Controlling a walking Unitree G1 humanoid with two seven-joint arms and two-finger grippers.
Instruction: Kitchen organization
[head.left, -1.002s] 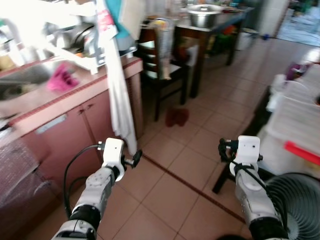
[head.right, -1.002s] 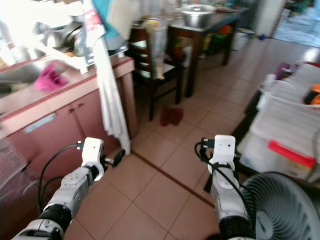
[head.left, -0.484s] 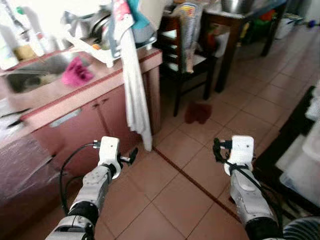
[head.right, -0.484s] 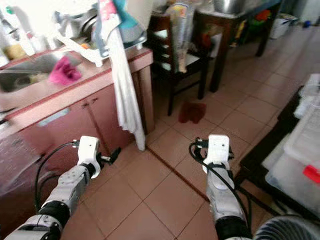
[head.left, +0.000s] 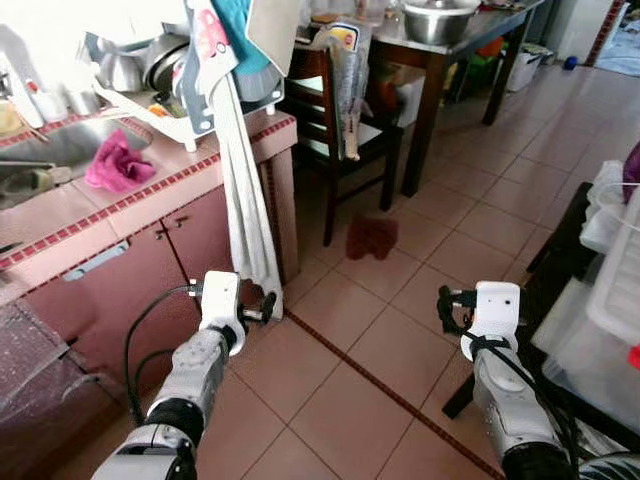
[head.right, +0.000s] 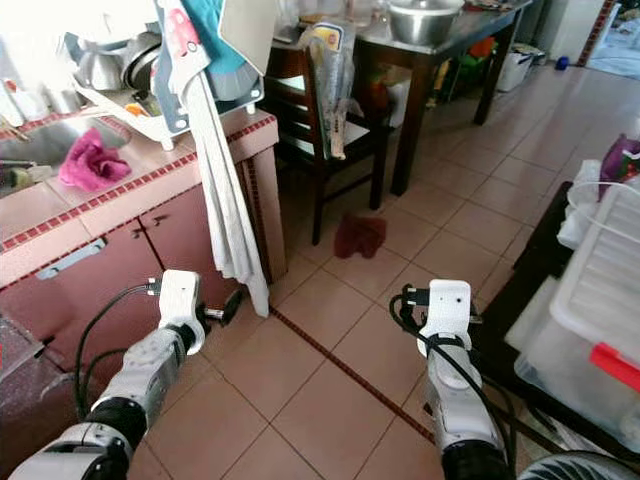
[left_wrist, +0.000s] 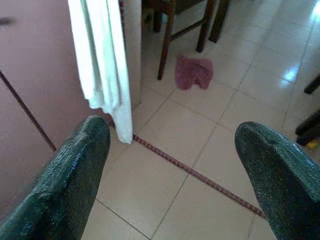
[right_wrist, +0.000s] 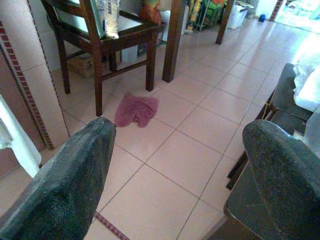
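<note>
I hold left gripper (left_wrist: 170, 165) and right gripper (right_wrist: 175, 165) out over the tiled floor (head.left: 400, 300), both spread and empty, dark red cloth (head.left: 372, 237) lying ahead beside the chair (head.left: 340, 130), white towel (head.left: 245, 210) hanging off the counter (head.left: 120, 210) at my left

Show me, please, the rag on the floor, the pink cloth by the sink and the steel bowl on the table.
rag (head.left: 372, 237), left eye view, its middle
pink cloth (head.left: 114, 167), left eye view, its middle
steel bowl (head.right: 424, 20), right eye view, its side wall
</note>
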